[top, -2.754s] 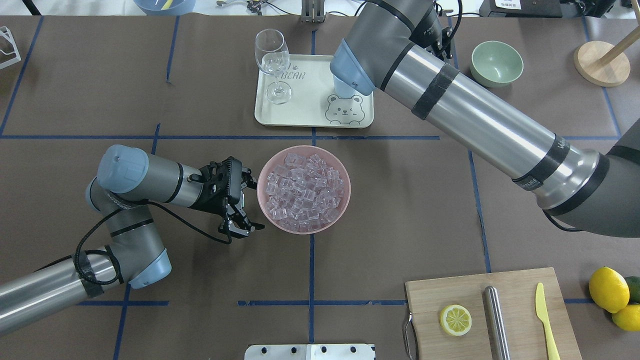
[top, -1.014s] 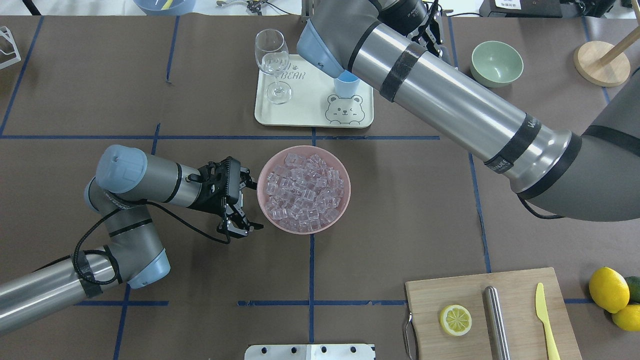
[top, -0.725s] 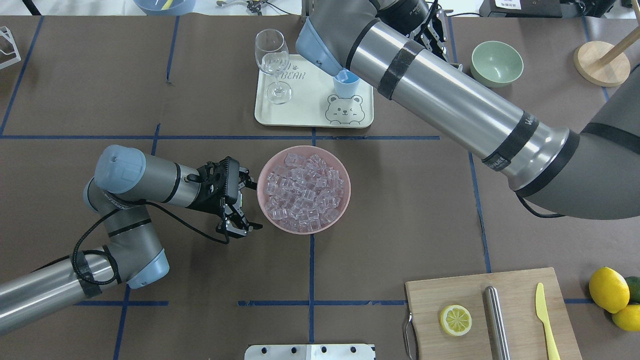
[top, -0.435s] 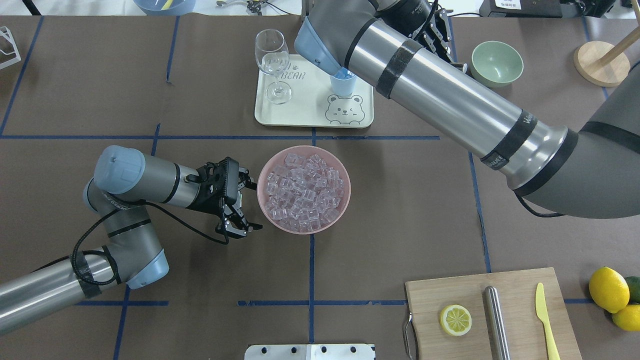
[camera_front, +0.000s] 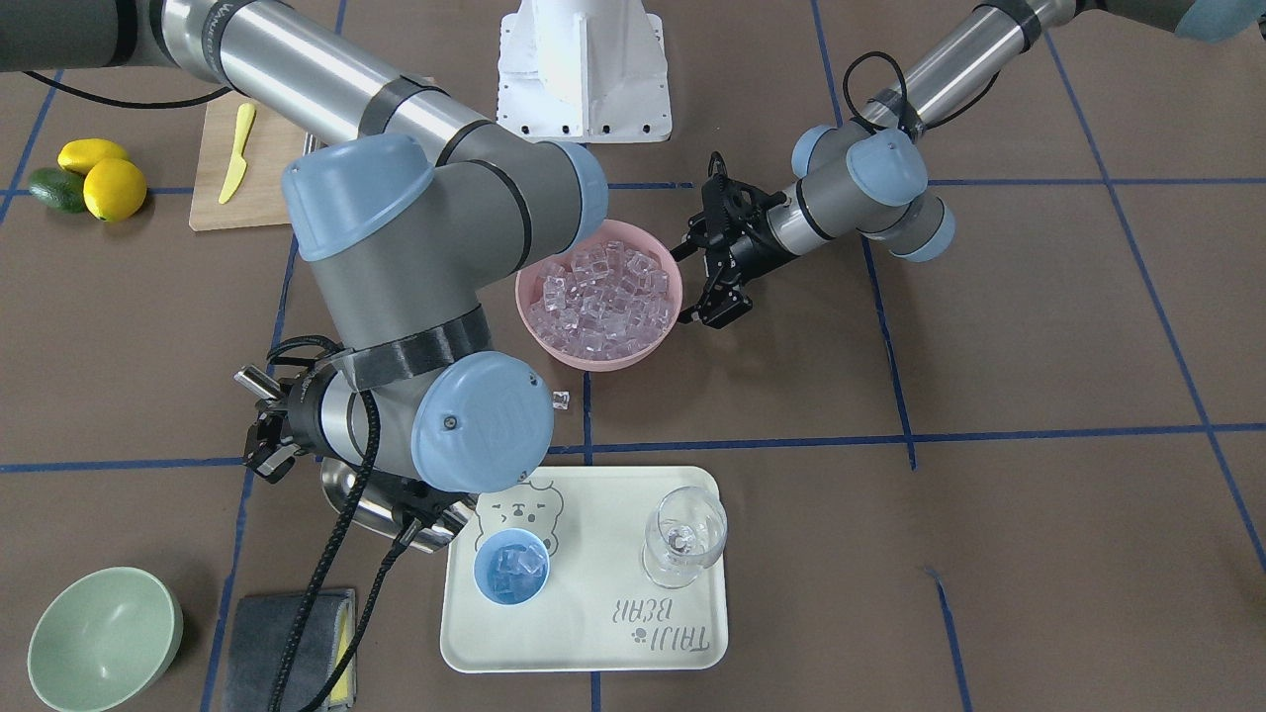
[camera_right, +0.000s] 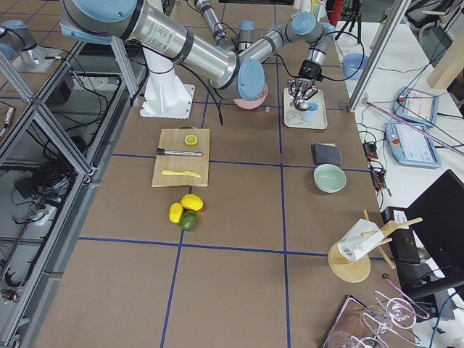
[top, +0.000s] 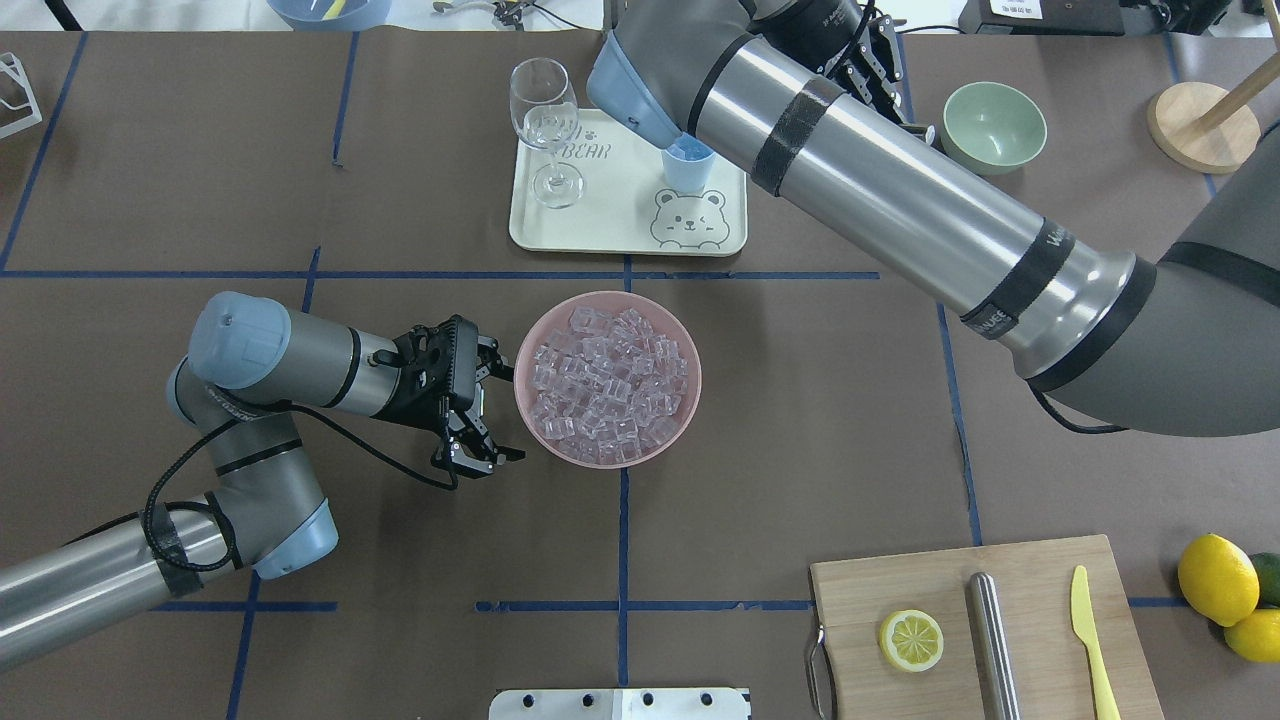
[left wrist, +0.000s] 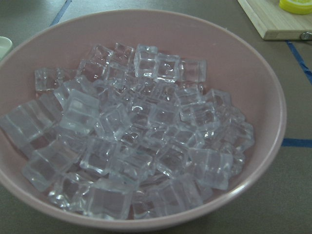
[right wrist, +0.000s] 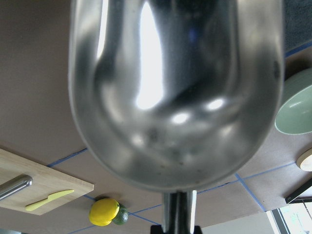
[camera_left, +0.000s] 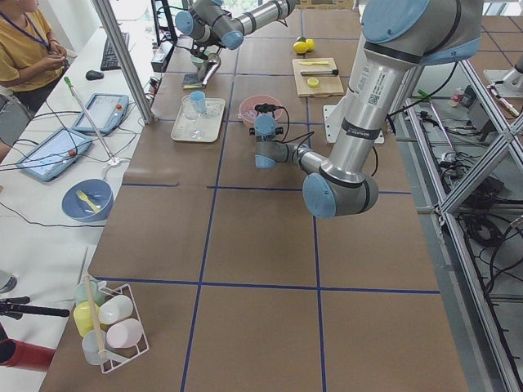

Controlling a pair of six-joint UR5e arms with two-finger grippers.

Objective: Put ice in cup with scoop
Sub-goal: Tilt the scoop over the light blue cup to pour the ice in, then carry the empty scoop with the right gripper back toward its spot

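On the brown, blue-taped counter (top: 800, 420), the scoop (right wrist: 175, 97) is held empty by the right jaws, clamped on its handle, beside the tray (camera_front: 593, 549) near the far edge. The cup (camera_front: 509, 572) there holds ice (camera_front: 514, 562). The pink bowl (left wrist: 243, 63) lies mid-counter, unobstructed; the left jaws are spread beside it.

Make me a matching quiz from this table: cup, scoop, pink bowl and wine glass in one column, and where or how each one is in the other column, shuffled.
Things:
1. cup
2. scoop
3. pink bowl
4. wine glass

States:
A. heaped with ice
B. on the tray, stemmed and upright
C. empty, beside the tray
D. on the tray, some ice inside

Pairs: 1-D, 2-C, 3-A, 4-B
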